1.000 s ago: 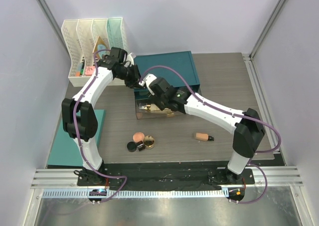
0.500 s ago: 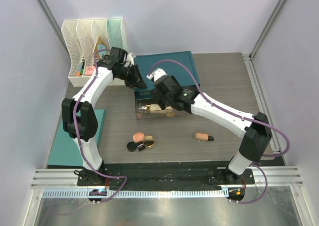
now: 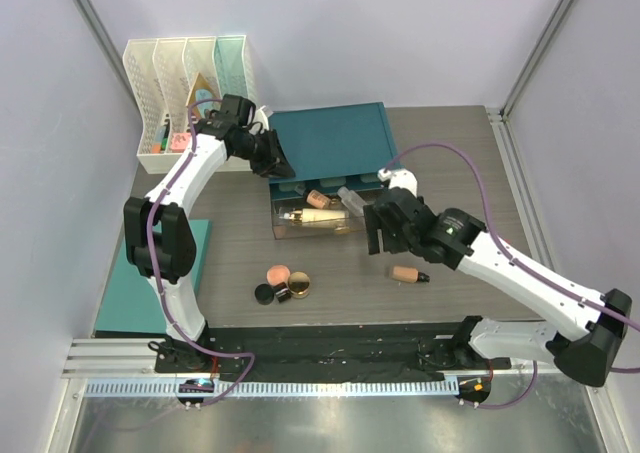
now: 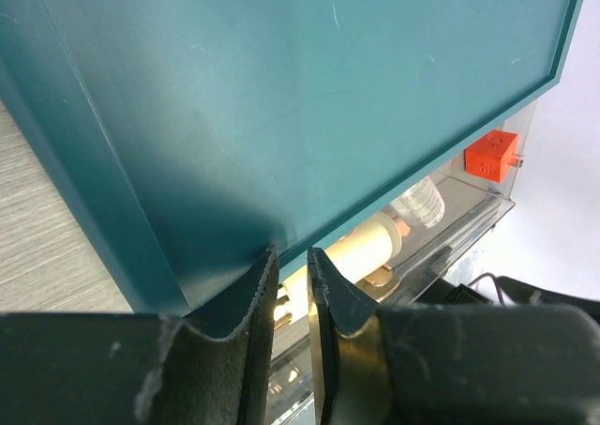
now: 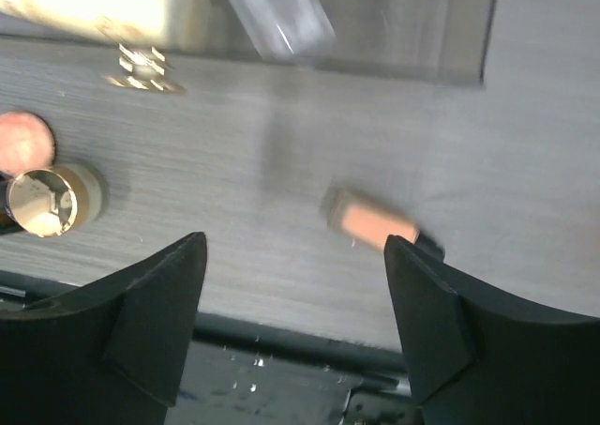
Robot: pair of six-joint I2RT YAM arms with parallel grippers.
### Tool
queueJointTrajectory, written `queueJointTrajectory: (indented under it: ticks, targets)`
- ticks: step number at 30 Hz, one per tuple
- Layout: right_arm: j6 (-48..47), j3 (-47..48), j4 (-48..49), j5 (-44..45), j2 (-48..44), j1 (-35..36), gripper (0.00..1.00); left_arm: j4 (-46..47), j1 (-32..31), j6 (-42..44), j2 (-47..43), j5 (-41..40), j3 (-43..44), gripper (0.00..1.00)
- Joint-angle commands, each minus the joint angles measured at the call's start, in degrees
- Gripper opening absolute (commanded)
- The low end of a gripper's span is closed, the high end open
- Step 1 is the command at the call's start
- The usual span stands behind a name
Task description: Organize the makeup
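Your left gripper is in the upper middle of the overhead view. Its two fingers are drawn close and pinch the rim of the teal lid, which stands raised over the clear box. In the left wrist view the lid fills most of the frame. Under its edge, toward the lower right, a cream tube and a clear bottle lie inside the box. A small red cube shows at the right of the frame, next to the box's clear wall.

In its own wrist view your right gripper has its fingers spread wide with nothing between them, above the table. The tan tube, dark cap at one end, lies flat on the table below, nearer the right finger, though this view is blurred. At the left edge of that frame sit the gold-rimmed compact and the pink blush compact. Overhead, those two and the black jar form a tight cluster below the box, left of centre. The cluster is well apart from the tan tube, which lies right of centre.
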Motion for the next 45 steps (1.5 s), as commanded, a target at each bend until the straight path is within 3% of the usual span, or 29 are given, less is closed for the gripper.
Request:
queueJointTrajectory:
  ticks: [1,5,12,18,23,24,27,32,45]
  targets:
    - [18.01,-6.31,-4.34,-4.45,-4.68,-2.05,0.85,-6.96,-0.17,2.51,2.89,-6.77,-2.83,0.22]
    - [23.05,-11.50,-4.87,-8.50,-7.67,-3.37,1.00,-6.61,-0.09,2.51,2.63,-6.50,-3.10,0.22]
    - [29.03,-13.18,-5.66,-8.59,-10.93,-9.08,1.00,-6.17,-0.09,2.34,2.54,-5.98,-3.89,0.22]
    - [33.23,-13.18,-6.63,-10.95,-11.81,-17.95,1.00,-5.73,-0.09,2.42,2.10,-5.53,-5.03,0.22]
    - [41.68,-19.92,-4.09,-22.03,-9.18,-24.20,0.96,-5.11,-0.17,2.42,1.40,-5.36,-6.70,0.23]
    - [42.99,-21.25,-1.82,-27.09,-8.91,-24.29,0.96,-4.94,-0.09,2.34,1.22,-5.36,-7.05,0.23]
    - [50.02,-26.26,3.45,-30.46,-9.43,-24.47,0.94,-5.02,-0.09,2.51,0.87,-5.36,-7.23,0.23]
    - [58.99,-31.80,8.13,-31.09,-12.07,-25.08,0.87,-5.46,-0.09,2.95,0.78,-5.62,-6.79,0.23]
    - [63.29,-33.75,10.86,-26.00,-7.86,-27.19,0.78,-6.43,-0.09,3.48,1.31,-6.15,-6.18,0.23]
